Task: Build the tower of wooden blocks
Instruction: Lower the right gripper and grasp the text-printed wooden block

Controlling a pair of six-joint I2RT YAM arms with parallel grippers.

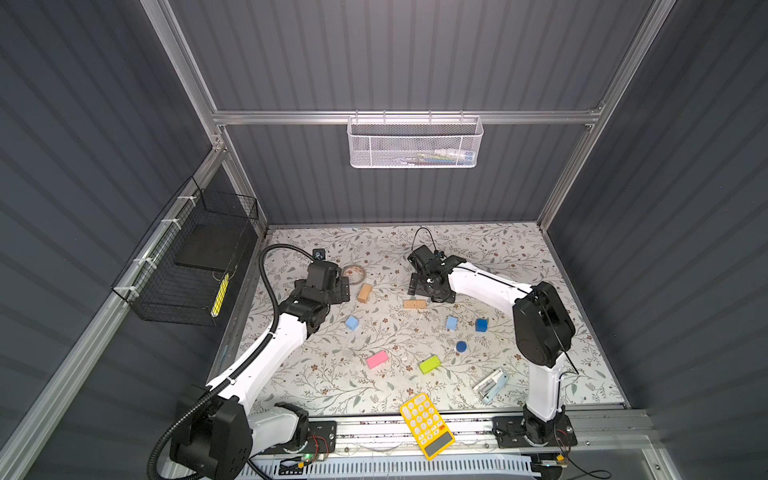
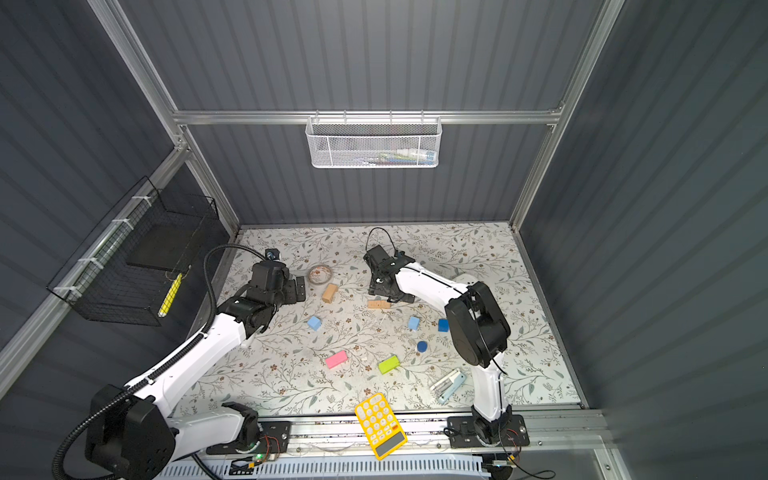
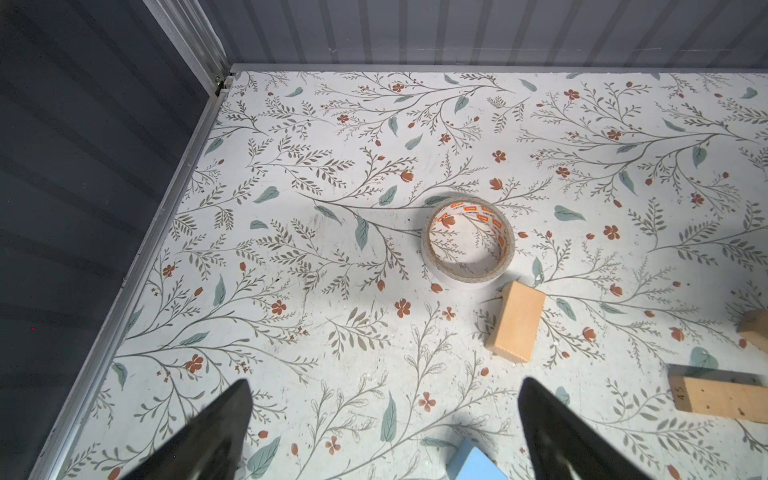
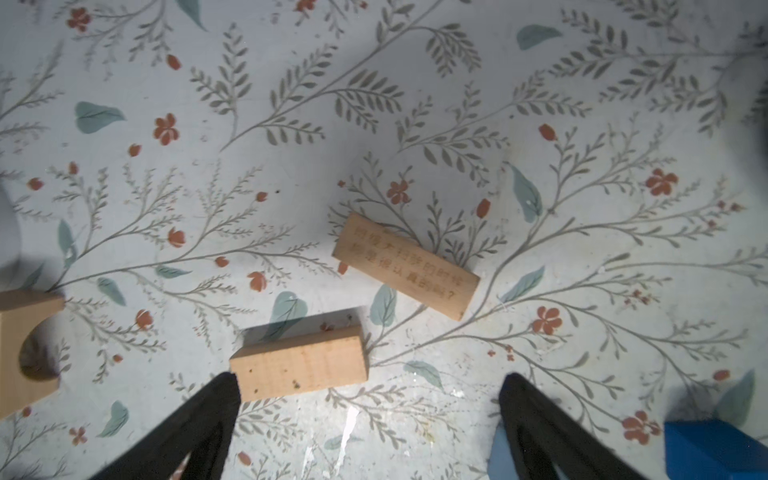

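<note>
No tower stands yet. The wood blocks [image 2: 314, 323] lie singly: one tan bar [image 1: 364, 293] just beside the tape roll [image 1: 354, 273], the pink bar [image 1: 377, 359] and the others well apart from it. My left gripper [image 3: 386, 395] and right gripper [image 4: 370, 399] are both wide open and empty. The right hangs close over a second tan bar [image 4: 299, 363], I think because the base comes first.

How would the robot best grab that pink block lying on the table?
Across its two long sides, at mid-length, coming straight down from above. The pink block lies flat on the table, so only top and sides are free; its narrow width is the easier span, and nothing crowds it.
</note>
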